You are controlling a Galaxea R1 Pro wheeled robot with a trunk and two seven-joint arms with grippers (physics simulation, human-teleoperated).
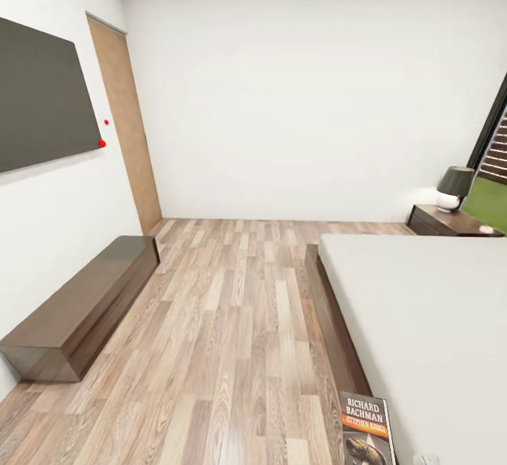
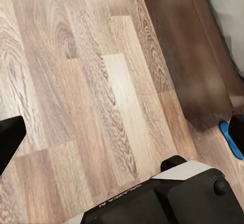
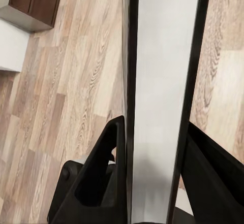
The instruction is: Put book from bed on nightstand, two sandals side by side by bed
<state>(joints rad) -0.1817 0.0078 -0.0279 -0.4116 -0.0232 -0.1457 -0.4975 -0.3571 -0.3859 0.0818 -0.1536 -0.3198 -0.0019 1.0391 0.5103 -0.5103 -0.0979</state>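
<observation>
The book (image 1: 366, 428), black with white "RICHARD BACHMAN" lettering and an orange band, stands upright at the near edge of the head view beside the bed (image 1: 422, 324). In the right wrist view the book (image 3: 162, 82) is edge-on, pale pages between dark covers, and my right gripper (image 3: 157, 158) is shut on it over the wood floor. My left gripper (image 2: 122, 132) is open above the floor by the bed's dark frame (image 2: 193, 56). One blue sandal (image 2: 230, 140) lies on the floor, partly behind a black finger (image 2: 238, 131). A nightstand (image 1: 451, 222) stands beyond the bed.
A long low brown bench (image 1: 84, 310) runs along the left wall under a dark wall panel (image 1: 42, 99). A wooden door (image 1: 127, 127) is at the far left. A black lamp (image 1: 454, 187) sits on the nightstand. A dark-brown cabinet (image 3: 38, 0) stands nearby.
</observation>
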